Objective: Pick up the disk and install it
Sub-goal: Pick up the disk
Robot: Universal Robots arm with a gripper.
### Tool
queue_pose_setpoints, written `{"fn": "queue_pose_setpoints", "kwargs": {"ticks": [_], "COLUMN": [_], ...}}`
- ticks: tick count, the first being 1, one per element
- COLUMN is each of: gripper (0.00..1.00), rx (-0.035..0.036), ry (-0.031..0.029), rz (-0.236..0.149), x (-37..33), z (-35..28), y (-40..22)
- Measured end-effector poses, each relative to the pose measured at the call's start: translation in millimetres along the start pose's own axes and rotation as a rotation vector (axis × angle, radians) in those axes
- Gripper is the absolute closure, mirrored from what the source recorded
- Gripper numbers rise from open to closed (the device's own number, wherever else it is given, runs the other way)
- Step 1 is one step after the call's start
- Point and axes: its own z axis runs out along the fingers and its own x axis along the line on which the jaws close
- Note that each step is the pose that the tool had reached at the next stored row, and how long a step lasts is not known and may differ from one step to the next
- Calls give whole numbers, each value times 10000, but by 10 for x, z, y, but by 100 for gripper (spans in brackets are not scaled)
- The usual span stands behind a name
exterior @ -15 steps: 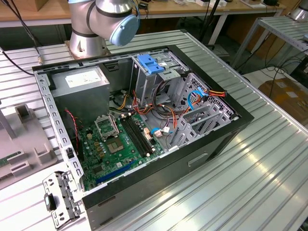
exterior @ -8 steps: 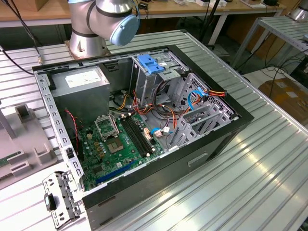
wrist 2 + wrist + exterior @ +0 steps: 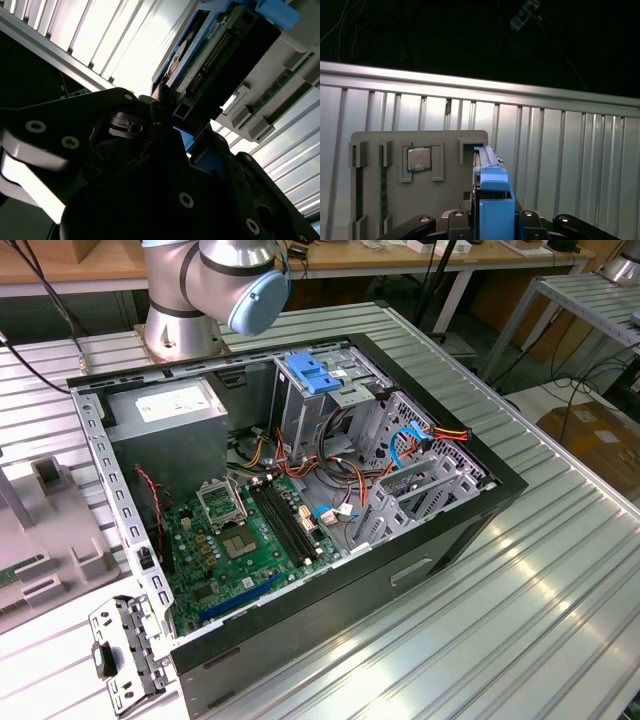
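Note:
In both wrist views the disk (image 3: 494, 192) hangs on edge in my gripper above a grey holder tray (image 3: 450, 195), with its bright blue carrier toward the camera. The second wrist view shows the disk (image 3: 210, 55) from the side, its circuit board and connector facing out. My gripper (image 3: 495, 222) straddles the near end of the disk, one black finger pressed against each side of the blue carrier. The second wrist view also has the gripper (image 3: 182, 135) closed around that same end. The disk is out of the holder.
The open computer case (image 3: 440, 540) lies on the ribbed metal table, with a motherboard (image 3: 240, 540), a grey power supply (image 3: 170, 425) and a drive cage with a blue latch (image 3: 315, 372). The arm's base (image 3: 200, 290) stands behind it. The holder tray carries a processor chip (image 3: 419, 159).

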Motion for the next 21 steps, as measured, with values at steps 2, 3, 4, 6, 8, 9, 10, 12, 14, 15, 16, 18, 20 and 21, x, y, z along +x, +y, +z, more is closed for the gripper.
{"fn": "queue_pose_setpoints", "kwargs": {"ticks": [2,3,4,6,8,9,10,12,14,15,16,18,20,21], "gripper": [63,63,63,63,63,63,63,63,63,63,63,63,63,63], "rx": [2,1,0,2,2,2,3,3,2,3,4,3,4,4], "ry": [-8,-12,-14,-19,-23,-24,-26,-30,-32,-34,-37,-41,-45,-47], "rz": [0,0,0,-1,-1,-1,-1,-1,-2,-1,-1,-2,-2,-2], "x": [-1,-2,-3,-4,-6,-7,-7,-9,-10,-11,-12,-13,-15,-15], "z": [-10,-17,-22,-36,-51,-59,-65,-81,-95,-100,-108,-120,-133,-138], "y": [1,1,1,1,2,2,3,3,3,4,4,5,5,5]}}
